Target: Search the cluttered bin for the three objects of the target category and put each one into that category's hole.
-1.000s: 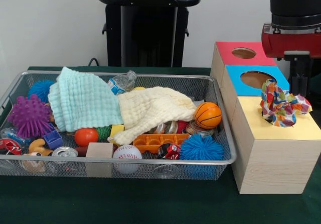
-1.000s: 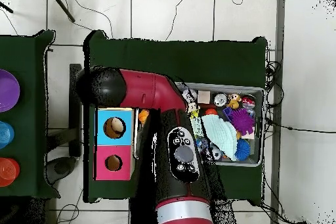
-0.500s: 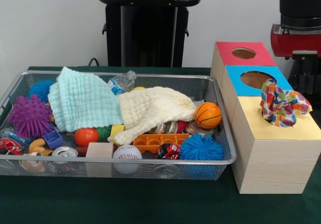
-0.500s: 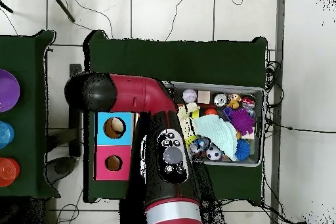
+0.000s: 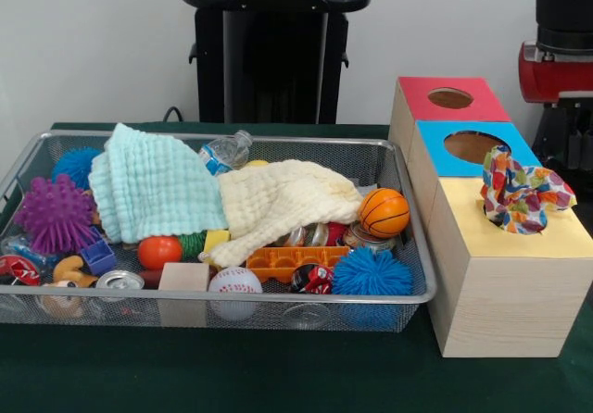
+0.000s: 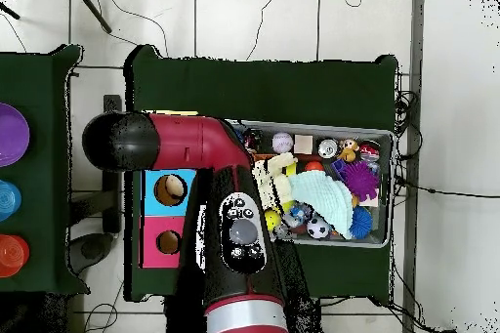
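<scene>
A multicoloured cloth (image 5: pixel 521 193) sits bunched in the hole of the yellow-topped box (image 5: pixel 505 246), partly sticking out. In the wire bin (image 5: pixel 278 297) a mint green cloth (image 5: pixel 153 186) lies at the back left. A cream cloth (image 5: pixel 278 200) is draped over the middle clutter. Both show in the overhead view too: mint cloth (image 6: pixel 322 197), cream cloth (image 6: pixel 278 168). My gripper (image 5: pixel 570 149) hangs at the right edge behind the boxes, apart from the multicoloured cloth, and its dark body and red collar show. The red arm (image 6: pixel 234 222) hides the yellow box from above.
A blue-topped box (image 5: pixel 473 144) and a red-topped box (image 5: pixel 449 98) with round holes stand behind the yellow one. The bin also holds a basketball (image 5: pixel 384 212), a blue fuzzy ball (image 5: pixel 372 272), a purple spiky ball (image 5: pixel 54 214), a baseball (image 5: pixel 234 281), a wood block (image 5: pixel 183 279) and cans.
My arm has drawn away from the multicoloured cloth, sliding right in the front view and partly out of it. From above it uncovers more of the bin. The cloth stays in the yellow hole.
</scene>
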Robot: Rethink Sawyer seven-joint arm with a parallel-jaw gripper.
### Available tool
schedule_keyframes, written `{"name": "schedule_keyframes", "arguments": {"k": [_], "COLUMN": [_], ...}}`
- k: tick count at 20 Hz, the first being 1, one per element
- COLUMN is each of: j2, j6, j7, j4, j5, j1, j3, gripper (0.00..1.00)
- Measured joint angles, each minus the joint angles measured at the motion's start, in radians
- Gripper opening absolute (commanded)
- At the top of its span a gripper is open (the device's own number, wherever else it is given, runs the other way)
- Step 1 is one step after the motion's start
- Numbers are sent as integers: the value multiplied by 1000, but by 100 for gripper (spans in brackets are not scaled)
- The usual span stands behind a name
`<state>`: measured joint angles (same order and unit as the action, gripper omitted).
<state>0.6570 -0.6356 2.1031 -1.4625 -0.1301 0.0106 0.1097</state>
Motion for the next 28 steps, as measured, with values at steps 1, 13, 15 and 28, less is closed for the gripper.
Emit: {"name": "schedule_keyframes", "arguments": {"k": [1, 13, 15, 28], "j2": [0, 21, 24, 23], "j6": [2, 58, 66, 158], "j7": [0, 0, 0, 0], "j4": [-2, -76, -79, -122], "j5": [0, 8, 13, 29], "j1": [2, 94, 104, 101], "j3": [0, 7, 8, 13], "gripper": [0, 0, 0, 0]}}
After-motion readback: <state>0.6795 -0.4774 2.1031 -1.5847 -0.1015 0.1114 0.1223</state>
